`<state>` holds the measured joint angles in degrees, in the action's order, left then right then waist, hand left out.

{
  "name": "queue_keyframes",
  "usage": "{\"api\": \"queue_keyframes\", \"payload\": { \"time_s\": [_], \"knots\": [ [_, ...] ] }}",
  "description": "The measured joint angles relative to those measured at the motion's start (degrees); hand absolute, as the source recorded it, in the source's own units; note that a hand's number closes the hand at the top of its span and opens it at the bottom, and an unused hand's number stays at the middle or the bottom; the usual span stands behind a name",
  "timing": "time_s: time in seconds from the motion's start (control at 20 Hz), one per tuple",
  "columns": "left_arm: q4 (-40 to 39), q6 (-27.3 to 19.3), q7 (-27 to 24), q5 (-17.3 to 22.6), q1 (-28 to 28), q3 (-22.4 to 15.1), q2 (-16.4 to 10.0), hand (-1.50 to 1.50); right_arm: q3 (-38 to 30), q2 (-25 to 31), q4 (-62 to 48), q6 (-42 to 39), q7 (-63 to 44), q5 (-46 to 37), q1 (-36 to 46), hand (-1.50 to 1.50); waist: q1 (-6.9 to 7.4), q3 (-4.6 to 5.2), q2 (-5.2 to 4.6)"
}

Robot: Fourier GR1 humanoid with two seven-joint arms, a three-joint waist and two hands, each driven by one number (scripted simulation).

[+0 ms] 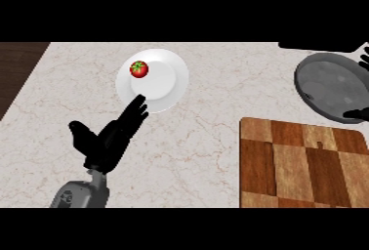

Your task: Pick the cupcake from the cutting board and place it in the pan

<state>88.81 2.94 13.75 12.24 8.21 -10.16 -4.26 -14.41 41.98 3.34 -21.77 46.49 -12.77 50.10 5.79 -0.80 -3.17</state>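
The wooden cutting board point(302, 166) lies at the lower right with nothing showing on it. No cupcake is visible anywhere. The grey pan point(328, 83) sits at the upper right, beyond the board. Black parts of my right hand point(358, 114) show at the right edge over the pan's near rim; most of the hand is cut off by the frame. My left hand point(108, 139) is open at the left, fingers straight and pointing up towards the white plate, holding nothing.
A white plate point(162, 85) with a red tomato point(139, 69) on it stands at the top centre, just beyond my left fingertips. Dark wood point(14, 68) borders the marble counter at the far left.
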Motion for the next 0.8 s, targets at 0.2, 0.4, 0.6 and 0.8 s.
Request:
{"api": "queue_keyframes", "payload": {
  "time_s": [0.2, 0.4, 0.6, 0.8],
  "knots": [
    [0.1, -0.2, -0.4, -0.3, -0.5, 0.0, 0.0, 0.0, 0.6, 2.1, 1.1, -3.6, -1.1, -0.4, -1.6, -1.5, -0.4, -0.08, 0.09],
    [0.0, 0.1, -0.6, 0.1, -0.7, 0.5, -0.3, 0.0, 0.7, 3.8, 2.5, -5.9, -2.0, -0.2, -2.6, -1.5, -0.77, -0.15, 0.15],
    [0.0, 0.2, -0.7, 0.4, -1.0, 0.9, -0.3, 0.0, 0.9, 5.0, 4.0, -7.3, -2.7, -0.1, -3.8, -1.5, -0.97, -0.21, 0.23],
    [0.2, 0.3, -0.8, 0.4, -1.1, 0.9, -0.4, 0.0, 1.3, 5.7, 5.6, -8.2, -3.0, 0.1, -5.0, -1.5, -1.21, -0.26, 0.34]
  ]
}}
